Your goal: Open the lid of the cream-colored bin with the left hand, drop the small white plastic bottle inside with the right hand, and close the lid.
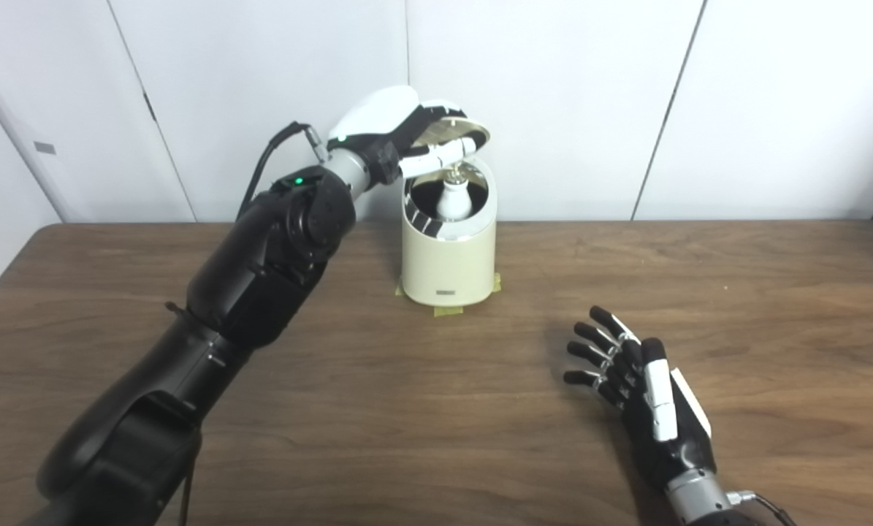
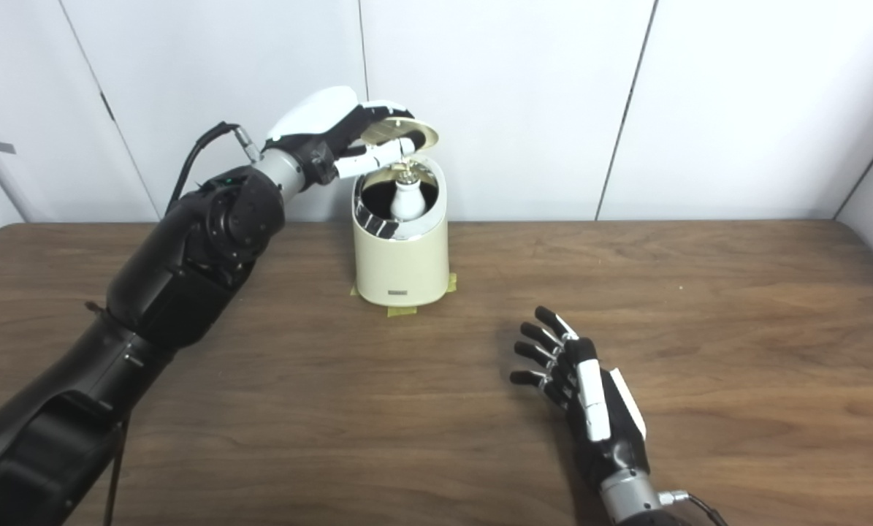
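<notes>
The cream-colored bin [image 1: 448,256] stands at the back middle of the table, on yellow tape marks. Its lid [image 1: 454,133] is tilted up and back. My left hand [image 1: 399,131] is up at the bin's top left, its fingers wrapped on the raised lid. Inside the dark opening stands the small white plastic bottle [image 1: 452,201], upright, its neck toward the lid. My right hand [image 1: 637,380] hovers low over the table in front and right of the bin, fingers spread, holding nothing.
The brown wooden table [image 1: 736,292] reaches from edge to edge, with white wall panels behind. My left arm [image 1: 246,292] stretches diagonally from the bottom left corner up to the bin.
</notes>
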Controlling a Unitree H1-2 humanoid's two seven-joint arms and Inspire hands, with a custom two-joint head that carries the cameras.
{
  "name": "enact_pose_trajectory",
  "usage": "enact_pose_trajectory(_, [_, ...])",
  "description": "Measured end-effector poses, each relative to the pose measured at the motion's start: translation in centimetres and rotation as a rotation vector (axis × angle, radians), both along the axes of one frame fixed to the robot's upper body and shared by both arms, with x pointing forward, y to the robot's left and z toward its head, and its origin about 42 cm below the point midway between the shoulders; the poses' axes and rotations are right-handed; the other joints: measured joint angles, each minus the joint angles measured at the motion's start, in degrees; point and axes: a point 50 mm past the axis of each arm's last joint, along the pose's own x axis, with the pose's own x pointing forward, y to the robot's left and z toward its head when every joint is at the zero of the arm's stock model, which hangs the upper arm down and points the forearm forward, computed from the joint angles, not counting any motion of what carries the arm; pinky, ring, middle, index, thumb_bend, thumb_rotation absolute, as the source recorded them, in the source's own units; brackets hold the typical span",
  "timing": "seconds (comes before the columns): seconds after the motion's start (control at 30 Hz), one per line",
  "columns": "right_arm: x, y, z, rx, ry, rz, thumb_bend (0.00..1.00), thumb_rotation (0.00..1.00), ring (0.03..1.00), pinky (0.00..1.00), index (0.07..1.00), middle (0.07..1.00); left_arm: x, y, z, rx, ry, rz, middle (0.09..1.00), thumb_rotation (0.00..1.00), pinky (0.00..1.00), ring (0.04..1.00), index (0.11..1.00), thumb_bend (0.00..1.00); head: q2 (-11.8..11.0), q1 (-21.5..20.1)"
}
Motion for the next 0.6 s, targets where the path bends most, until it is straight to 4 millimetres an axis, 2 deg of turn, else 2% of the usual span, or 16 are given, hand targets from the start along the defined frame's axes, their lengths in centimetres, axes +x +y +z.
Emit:
enact_pose_trajectory(0.13, [0.0, 0.0, 0.0, 0.007, 0.003, 0.0, 0.62, 1.0, 0.806, 0.64, 0.894, 0.845, -0.1, 0.2, -0.1, 0.066, -0.019, -0.021, 0.888, 1.0, 0.92, 0.931, 0.866, 0.58, 0.2, -0.3])
enact_pose_trajectory(0.37, [0.0, 0.0, -0.1, 0.009, 0.012, -0.002, 0.62, 1.0, 0.795, 0.63, 0.896, 0.837, -0.5, 0.0, -0.2, 0.174, -0.089, -0.062, 0.808, 1.0, 0.84, 0.848, 0.808, 0.6, 0.5, -0.4])
enact_pose_trajectory(0.6, [0.1, -0.1, -0.2, 0.033, 0.029, -0.01, 0.62, 1.0, 0.791, 0.61, 0.901, 0.833, -1.4, -0.2, -0.7, 0.246, -0.132, -0.089, 0.788, 1.0, 0.82, 0.827, 0.791, 0.63, 1.1, -0.5])
